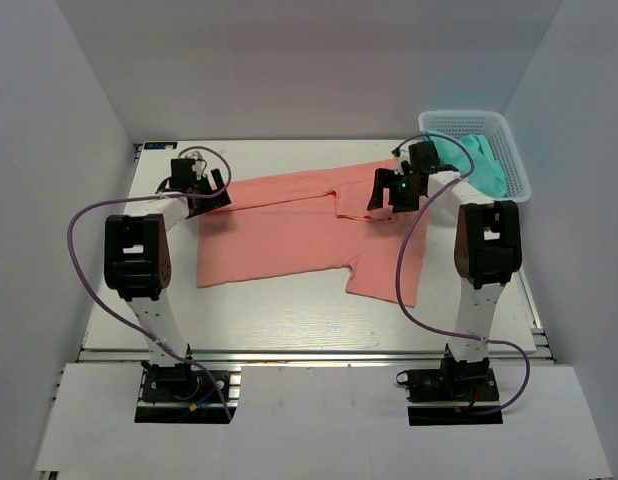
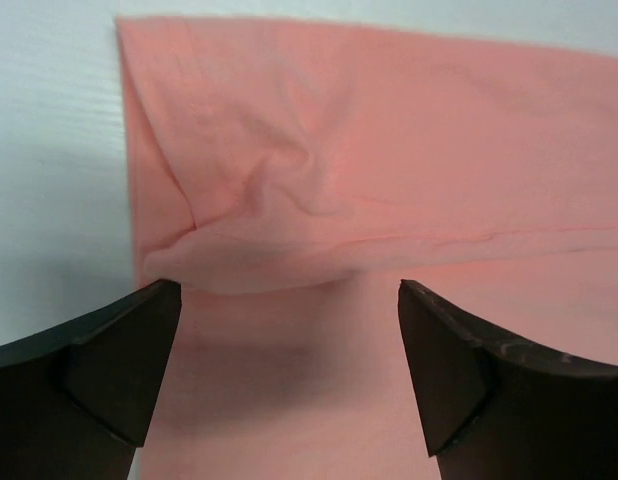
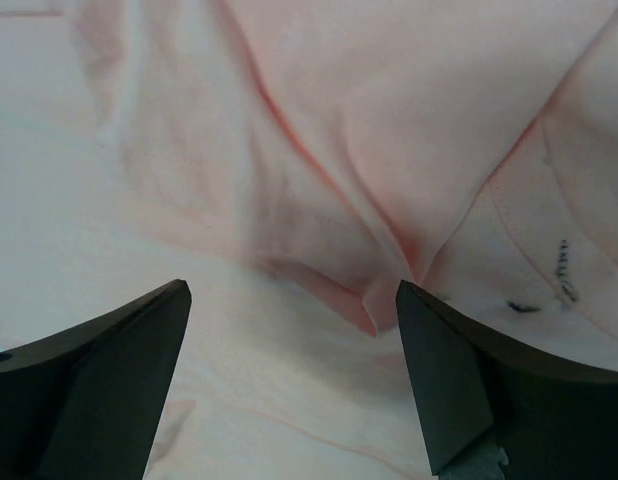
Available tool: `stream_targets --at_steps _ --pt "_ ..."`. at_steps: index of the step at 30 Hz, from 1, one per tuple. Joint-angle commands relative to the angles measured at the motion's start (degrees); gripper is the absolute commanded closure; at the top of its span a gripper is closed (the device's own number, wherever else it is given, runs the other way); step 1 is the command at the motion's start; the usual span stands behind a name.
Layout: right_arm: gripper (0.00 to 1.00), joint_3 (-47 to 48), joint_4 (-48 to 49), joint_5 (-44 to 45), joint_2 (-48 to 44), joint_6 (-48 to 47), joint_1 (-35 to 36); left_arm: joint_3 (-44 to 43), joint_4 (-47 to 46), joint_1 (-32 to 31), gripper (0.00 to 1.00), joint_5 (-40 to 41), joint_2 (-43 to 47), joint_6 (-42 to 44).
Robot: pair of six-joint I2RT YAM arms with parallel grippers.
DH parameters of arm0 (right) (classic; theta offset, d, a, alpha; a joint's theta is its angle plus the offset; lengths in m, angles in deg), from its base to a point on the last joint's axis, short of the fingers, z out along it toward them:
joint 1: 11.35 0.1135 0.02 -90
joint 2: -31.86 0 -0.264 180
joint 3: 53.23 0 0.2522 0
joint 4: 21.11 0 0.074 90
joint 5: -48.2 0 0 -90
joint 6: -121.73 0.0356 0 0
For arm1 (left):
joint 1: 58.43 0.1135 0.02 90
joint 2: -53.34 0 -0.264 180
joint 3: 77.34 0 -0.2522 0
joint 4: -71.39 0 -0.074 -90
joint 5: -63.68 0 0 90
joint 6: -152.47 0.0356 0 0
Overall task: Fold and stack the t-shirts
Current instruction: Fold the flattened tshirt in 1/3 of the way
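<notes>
From above: finds the pink shirt (image 1: 289,225) flat on the table (image 1: 289,325), reaching from under the left gripper (image 1: 211,192) to under the right gripper (image 1: 389,195). Puts one sleeve (image 1: 379,275) just nearer the arm bases than the right gripper. Places the teal shirt (image 1: 479,160) behind and to the right of the right gripper, heaped in the basket (image 1: 517,170) and draped over its rim.

Left wrist: shows the left gripper (image 2: 289,295) with fingers (image 2: 99,360) spread wide, gripping nothing. Finds a folded edge of pink shirt (image 2: 389,150) just ahead of the tips, running across between them, with a puckered crease ahead-left. Leaves bare table (image 2: 49,150) only beyond the left finger and past the shirt's far edge.

Right wrist: shows the right gripper (image 3: 294,295) likewise spread wide, fingers (image 3: 459,370) holding nothing. Finds wrinkled pink shirt (image 3: 389,120) below and ahead, a pointed fold tip just inside the right finger, stitching with small dark marks ahead-right. Cannot tell whether the tips touch cloth.
</notes>
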Motion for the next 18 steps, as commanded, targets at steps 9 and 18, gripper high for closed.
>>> stream_targets --at_steps 9,18 --pt "0.1 -12.9 5.6 10.2 -27.7 5.7 2.7 4.5 19.5 -0.3 0.0 6.6 27.8 -9.4" --pt "0.1 -44.6 10.3 31.5 -55.4 26.7 2.9 33.3 24.5 -0.3 0.0 11.4 46.5 -23.7"
